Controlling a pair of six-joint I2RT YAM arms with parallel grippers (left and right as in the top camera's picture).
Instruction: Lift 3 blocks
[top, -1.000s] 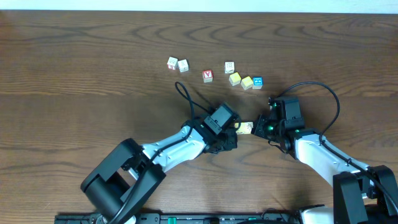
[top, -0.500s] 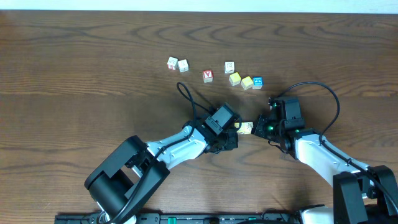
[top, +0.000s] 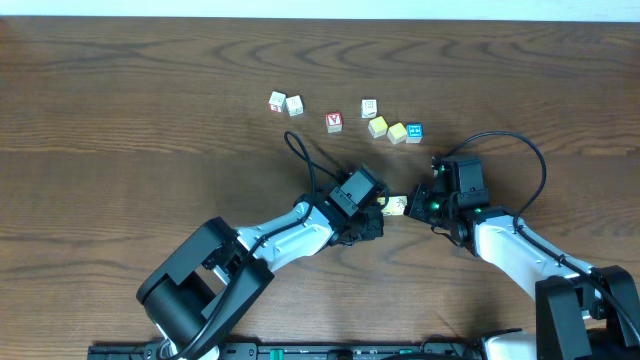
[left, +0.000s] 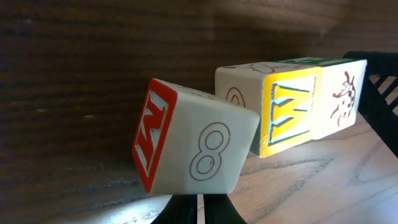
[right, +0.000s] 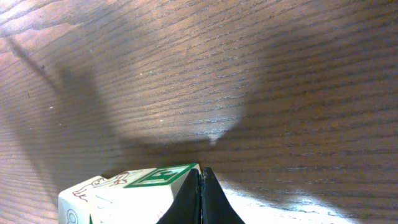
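Only the left arm (top: 280, 238) has shifted, slightly at its rear links; the left gripper (left: 199, 208), fingers together, sits under a tilted red-faced wooden cube (left: 186, 146), while the right gripper (right: 201, 198), also closed, touches the white green-marked wooden cube (right: 155, 178), in a row with the yellow dark-lettered cube (left: 289, 112) between both grippers.

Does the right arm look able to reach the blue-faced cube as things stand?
Probably yes: the blue-faced cube lies in the open just beyond the right hand, nothing between. But that hand is shut against the blocks, so leaving might release them.
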